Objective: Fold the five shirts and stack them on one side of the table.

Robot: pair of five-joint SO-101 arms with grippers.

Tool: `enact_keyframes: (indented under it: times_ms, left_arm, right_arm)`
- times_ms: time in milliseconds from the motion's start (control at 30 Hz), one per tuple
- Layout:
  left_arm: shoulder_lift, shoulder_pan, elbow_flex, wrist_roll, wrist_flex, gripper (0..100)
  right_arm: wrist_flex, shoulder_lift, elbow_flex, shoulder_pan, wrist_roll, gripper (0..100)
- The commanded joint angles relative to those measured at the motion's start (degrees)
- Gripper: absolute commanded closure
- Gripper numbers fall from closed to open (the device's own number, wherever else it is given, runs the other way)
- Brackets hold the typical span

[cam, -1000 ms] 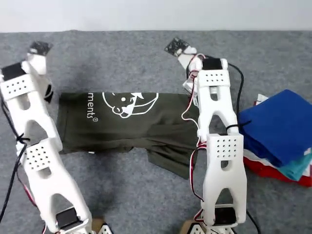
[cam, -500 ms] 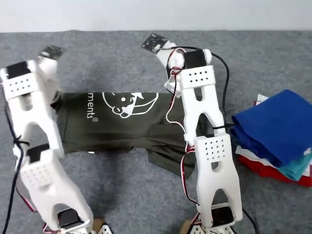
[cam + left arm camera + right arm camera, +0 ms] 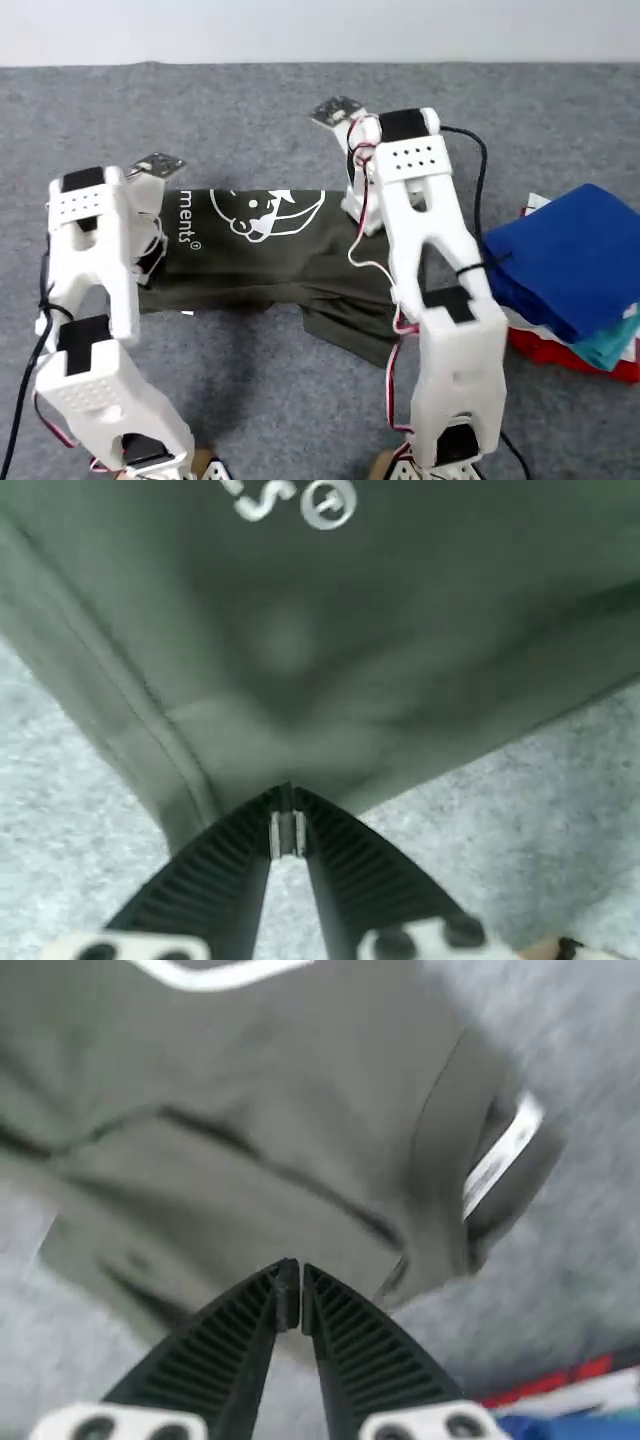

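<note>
Olive shirt (image 3: 250, 250) lies flat at table (image 3: 250, 110) centre, partly folded, one flap sticking out on the near side. White print on chest: a round graphic plus lettering w/ a registered-mark symbol (image 3: 327, 502); text not transcribed. White neck label (image 3: 500, 1155) visible, unreadable. L gripper (image 3: 287, 825): jaws together, empty above the shirt's hem, cloth flat beneath the tips. R gripper (image 3: 291, 1290): jaws together over the shirt's collar end; no cloth is caught. Folded stack (image 3: 570, 270), blue on top, sits at the table's right side, well apart.

olive shirt (image 3: 260, 250): half-folded, flat, centre | folded stack (image 3: 570, 270): blue on top, far right
</note>
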Motion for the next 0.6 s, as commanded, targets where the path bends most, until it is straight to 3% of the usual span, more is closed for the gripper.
enact_keyframes:
  times_ms: [0, 267, 567]
  left_arm:
    - [-3.6, -3.7, -0.1, -0.9, -2.0, 100]
    - [-3.5, -14.2, -0.2, -0.8, -4.5, 100]
    - [-3.5, -20.1, -0.1, -0.8, -5.2, 100]
  right_arm:
    - [2.5, -13.0, 13.4, -3.0, -0.6, 98.7]
    - [0.9, -24.0, 34.0, -14.9, -1.0, 87.6]
    - [-9.8, -21.3, 37.3, -25.6, -0.6, 85.1]
